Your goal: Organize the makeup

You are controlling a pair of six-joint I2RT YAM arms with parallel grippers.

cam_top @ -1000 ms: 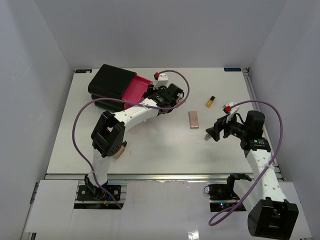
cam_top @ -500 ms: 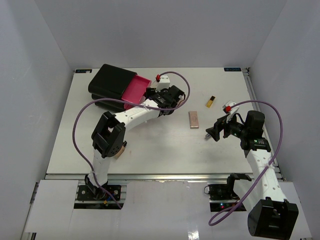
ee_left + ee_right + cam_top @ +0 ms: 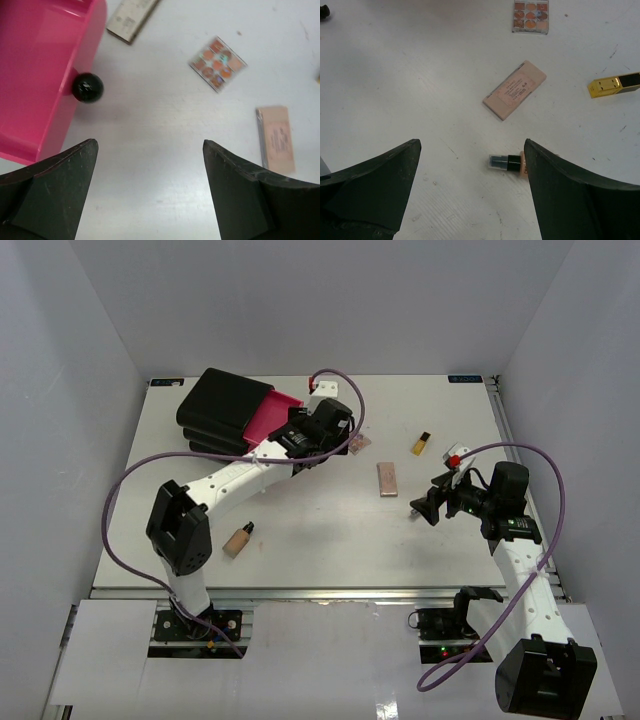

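Note:
The makeup lies scattered on the white table. A square palette and a pink rectangular palette lie right of my left gripper, which hangs open over bare table beside the pink drawer. A greyish flat compact lies by the drawer's corner. A beige black-capped bottle rests near the left arm. A yellow-black tube is at the right. My right gripper is open over a slim tube, closer to its right finger.
A big black box stands at the back left with its pink drawer pulled out and a black knob on its front. Grey walls enclose the table on three sides. Purple cables loop off both arms.
My left gripper has opened and risen slightly, its fingers moving away from the drawer; the square palette now shows beside it. The left arm's elbow swung left, uncovering the beige bottle. The right arm stayed still.

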